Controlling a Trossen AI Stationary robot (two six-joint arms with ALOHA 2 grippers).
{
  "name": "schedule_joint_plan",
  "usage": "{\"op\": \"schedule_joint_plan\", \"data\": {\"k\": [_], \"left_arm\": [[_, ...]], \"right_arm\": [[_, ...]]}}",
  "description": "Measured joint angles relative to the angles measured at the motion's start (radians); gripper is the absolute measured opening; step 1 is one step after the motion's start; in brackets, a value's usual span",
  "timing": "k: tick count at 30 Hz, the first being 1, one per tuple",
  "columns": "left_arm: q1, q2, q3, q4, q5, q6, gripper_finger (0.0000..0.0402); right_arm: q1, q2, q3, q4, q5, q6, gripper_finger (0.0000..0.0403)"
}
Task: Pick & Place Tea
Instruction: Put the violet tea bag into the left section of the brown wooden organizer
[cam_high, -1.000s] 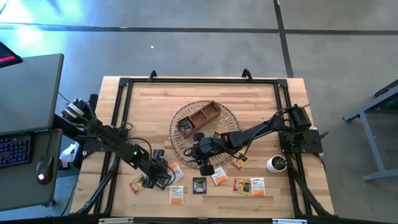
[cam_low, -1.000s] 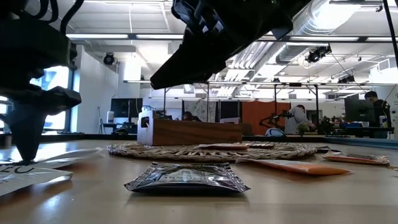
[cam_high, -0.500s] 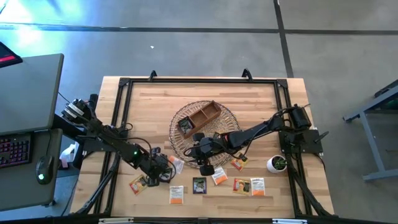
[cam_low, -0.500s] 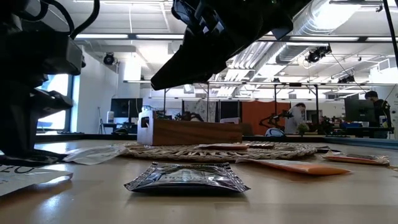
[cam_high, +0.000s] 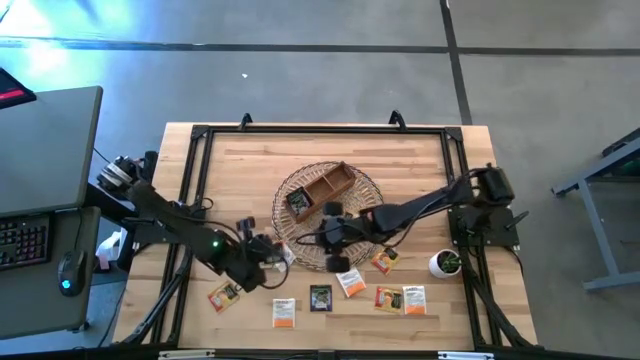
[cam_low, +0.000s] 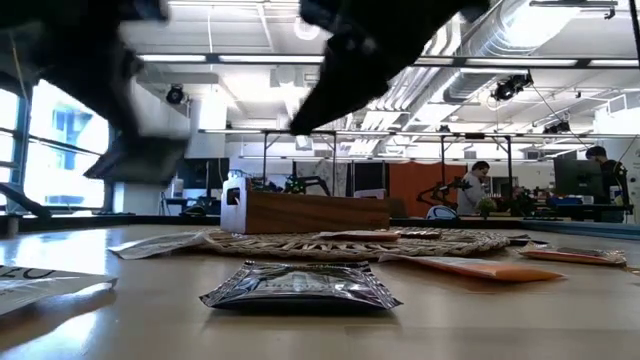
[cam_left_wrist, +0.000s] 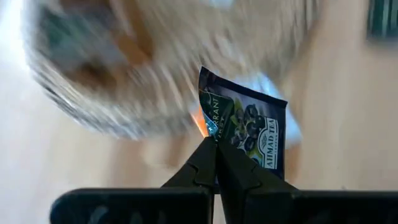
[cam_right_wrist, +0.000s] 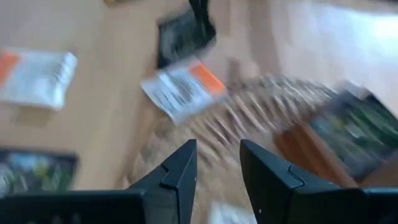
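Observation:
Several tea sachets lie flat on the wooden table near its front edge, among them a black one (cam_high: 320, 298) (cam_low: 300, 285) and an orange-white one (cam_high: 284, 312). My left gripper (cam_high: 268, 258) (cam_left_wrist: 214, 144) is shut on a dark tea sachet (cam_left_wrist: 249, 124) and hangs above the table, left of the round wicker basket (cam_high: 330, 215). Over the basket's near rim, my right gripper (cam_high: 332, 248) (cam_right_wrist: 217, 163) is open with nothing between its fingers. A brown wooden tray (cam_high: 322, 190) sits in the basket. My left gripper pinches the dark sachet by one edge, close to a corner (cam_left_wrist: 210, 129), between its two shut fingertips. Beyond the fingertips the sachet stands out flat, printed face showing. It is lifted clear of the table.
A small white pot with a plant (cam_high: 445, 263) stands by the table's right edge. A white-orange sachet (cam_right_wrist: 180, 87) lies against the basket's near rim. A black frame (cam_high: 200, 135) runs around the tabletop. People and desks show in the room beyond.
My left gripper has shut on the dark sachet, risen from the table and tipped, shifting toward the basket. The sachet has come up off the table with it. My right gripper has risen a little above the basket's near rim, still open.

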Motion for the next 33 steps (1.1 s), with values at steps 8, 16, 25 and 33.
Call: {"op": "schedule_joint_plan", "data": {"k": [8,16,25,33], "left_arm": [[0.177,-0.001,0.074,0.022,-0.298,0.109,0.0002],[0.45,0.035,0.074,0.233,-0.284,0.263,0.0002],[0.54,0.13,0.074,0.312,-0.085,0.342,0.0002],[0.519,0.204,0.074,0.281,-0.09,0.34,0.0002]], "right_arm": [[0.0,-0.155,-0.056,-0.337,0.047,0.09,0.0119],[0.003,-0.2,-0.261,-0.218,0.022,0.189,0.0119],[-0.009,-0.207,-0.387,-0.02,0.022,0.155,0.0119],[-0.014,-0.207,-0.392,0.015,0.024,0.129,0.0119]]}}
